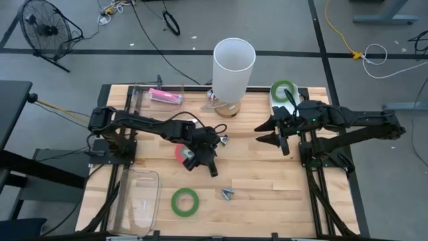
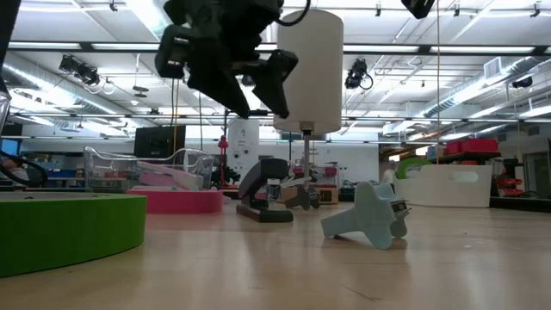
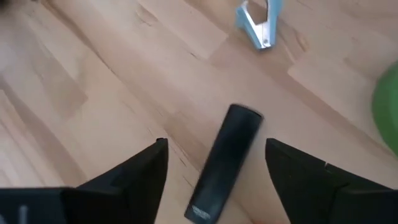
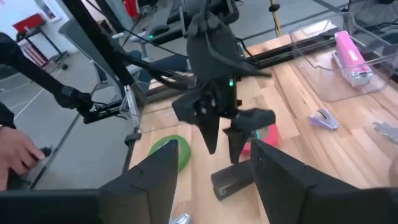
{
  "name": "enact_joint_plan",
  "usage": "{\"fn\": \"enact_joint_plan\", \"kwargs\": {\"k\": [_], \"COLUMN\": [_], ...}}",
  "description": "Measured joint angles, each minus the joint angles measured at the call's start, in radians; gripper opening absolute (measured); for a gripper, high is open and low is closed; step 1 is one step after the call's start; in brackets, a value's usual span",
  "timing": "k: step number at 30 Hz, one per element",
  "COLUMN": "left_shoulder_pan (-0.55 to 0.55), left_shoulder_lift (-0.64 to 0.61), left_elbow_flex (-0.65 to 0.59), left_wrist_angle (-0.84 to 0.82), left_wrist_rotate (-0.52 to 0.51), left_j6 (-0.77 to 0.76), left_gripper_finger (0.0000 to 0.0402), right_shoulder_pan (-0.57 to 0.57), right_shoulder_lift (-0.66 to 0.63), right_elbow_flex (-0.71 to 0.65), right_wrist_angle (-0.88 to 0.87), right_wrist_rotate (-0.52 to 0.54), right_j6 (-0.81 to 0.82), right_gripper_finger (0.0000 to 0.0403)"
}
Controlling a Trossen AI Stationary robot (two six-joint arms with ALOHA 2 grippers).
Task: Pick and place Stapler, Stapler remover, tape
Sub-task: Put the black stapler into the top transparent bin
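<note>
A black stapler [image 3: 222, 163] lies flat on the wooden table, also seen in the high view [image 1: 213, 169]. My left gripper [image 3: 216, 144] hangs open above it, one finger on each side, touching nothing. Beside it lie a red tape ring [image 1: 179, 152] and a blue staple remover [image 3: 258, 26]. A green tape ring [image 1: 185, 201] lies flat near the front edge. Another green tape ring [image 1: 283, 90] rests on a white tray at the back right. My right gripper [image 1: 275, 132] is raised over the table's right half, open and holding nothing.
A tall white cylinder [image 1: 234, 67] stands at the back middle. A clear bin [image 1: 137, 100] at the back left holds a pink stapler [image 1: 165, 97]. Another clear bin [image 1: 138, 201] sits at the front left. A pale staple remover [image 1: 223, 139] lies mid-table. A person's hand [image 4: 15, 155] shows beyond the table.
</note>
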Motion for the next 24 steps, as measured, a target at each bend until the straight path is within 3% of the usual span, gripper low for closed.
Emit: {"fn": "enact_joint_plan", "kwargs": {"k": [9, 24], "left_shoulder_pan": [-0.008, -0.008], "left_shoulder_lift": [0.057, 0.193], "left_elbow_flex": [0.0, -0.001], "left_wrist_angle": [0.001, 0.006], "left_wrist_rotate": [0.0, -0.052], "left_j6": [0.051, 0.113], "left_gripper_finger": [0.0342, 0.033], "right_shoulder_pan": [0.0, 0.0], "right_shoulder_lift": [0.01, 0.024], "right_elbow_flex": [0.0, 0.0], "right_wrist_angle": [-0.005, -0.007], "right_wrist_rotate": [0.0, -0.001], "right_j6": [0.01, 0.018], "right_gripper_finger": [0.0198, 0.0198]}}
